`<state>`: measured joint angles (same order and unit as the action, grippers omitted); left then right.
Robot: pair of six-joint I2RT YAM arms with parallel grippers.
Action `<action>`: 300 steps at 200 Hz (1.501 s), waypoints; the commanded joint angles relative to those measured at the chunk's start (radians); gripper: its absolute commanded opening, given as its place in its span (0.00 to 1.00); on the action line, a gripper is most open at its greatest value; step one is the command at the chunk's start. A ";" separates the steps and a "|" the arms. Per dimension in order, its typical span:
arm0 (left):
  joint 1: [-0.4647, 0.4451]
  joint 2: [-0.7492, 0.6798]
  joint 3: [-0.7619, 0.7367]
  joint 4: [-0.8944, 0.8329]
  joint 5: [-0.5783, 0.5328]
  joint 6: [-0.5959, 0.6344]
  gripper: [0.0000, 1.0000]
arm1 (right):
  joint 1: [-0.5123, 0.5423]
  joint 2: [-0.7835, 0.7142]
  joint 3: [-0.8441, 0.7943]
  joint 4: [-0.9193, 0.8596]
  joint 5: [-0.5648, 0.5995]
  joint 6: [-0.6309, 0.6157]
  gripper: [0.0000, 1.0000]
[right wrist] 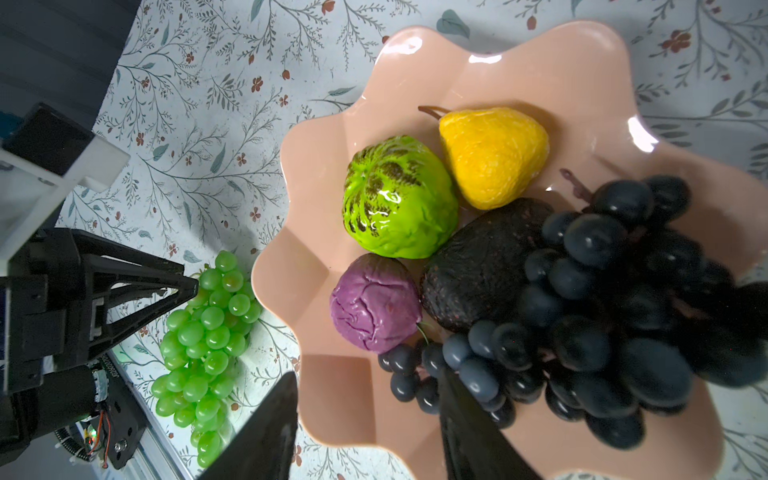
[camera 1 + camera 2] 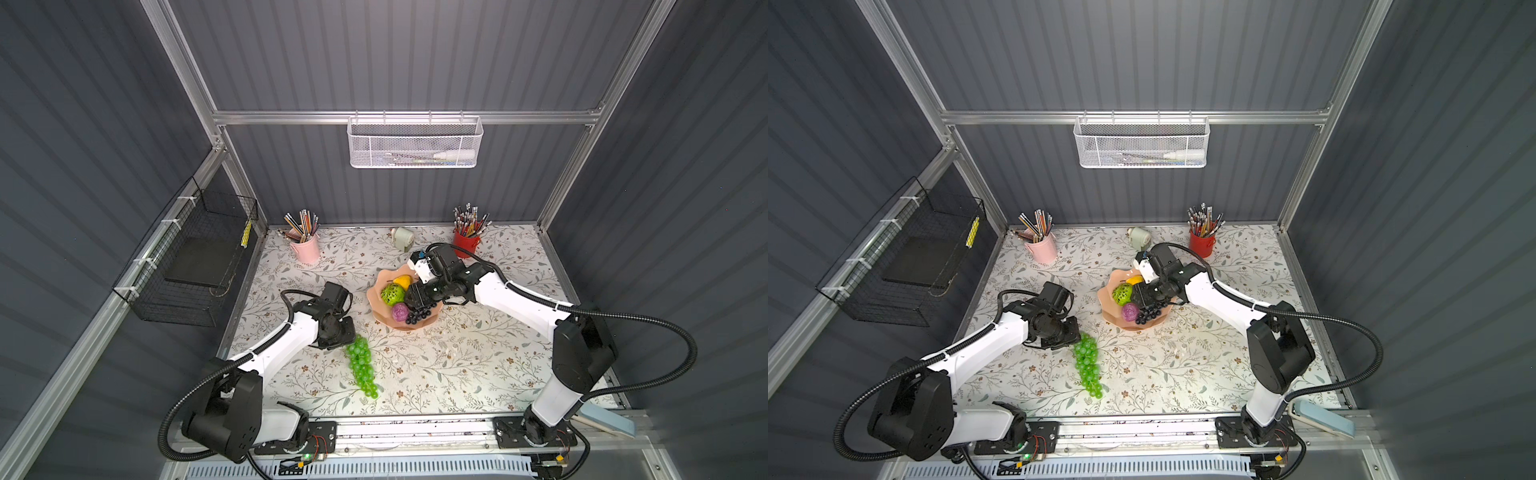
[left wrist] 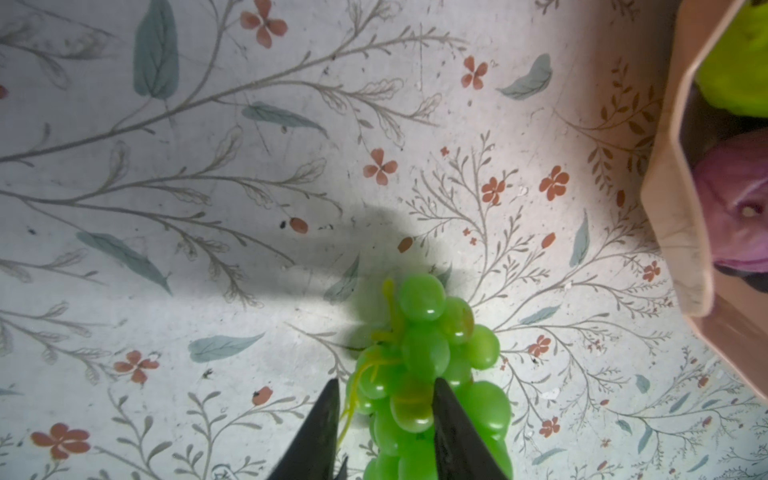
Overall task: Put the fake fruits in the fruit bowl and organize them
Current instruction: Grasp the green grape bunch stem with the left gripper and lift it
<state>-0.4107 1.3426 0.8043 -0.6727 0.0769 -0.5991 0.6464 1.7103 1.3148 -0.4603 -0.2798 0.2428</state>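
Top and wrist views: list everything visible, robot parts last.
fruit bowl: one, peach-pink, mid-table
green grape bunch: one, green, on table beside bowl
dark grape bunch: one, near-black, in bowl
bumpy green ball: one, green, in bowl
yellow fruit: one, yellow, in bowl
purple lump: one, purple, in bowl
black avocado: one, black, in bowl
pink pencil cup: one, pink, back left
red pencil cup: one, red, back right
small device: one, grey-green, back centre
mesh basket: one, white, back rail
wire basket: one, black, left wall
left gripper: one, black, jaws astride the green grapes
right gripper: one, black, open above the bowl
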 commanded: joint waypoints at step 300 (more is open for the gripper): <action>0.010 -0.141 0.124 -0.149 -0.018 -0.043 0.00 | 0.015 0.000 -0.015 0.045 0.042 -0.013 0.56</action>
<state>-0.4091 1.1965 0.8627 -0.7563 0.0509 -0.6441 0.6594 1.7473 1.3174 -0.4313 -0.2737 0.2386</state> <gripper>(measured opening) 0.051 0.556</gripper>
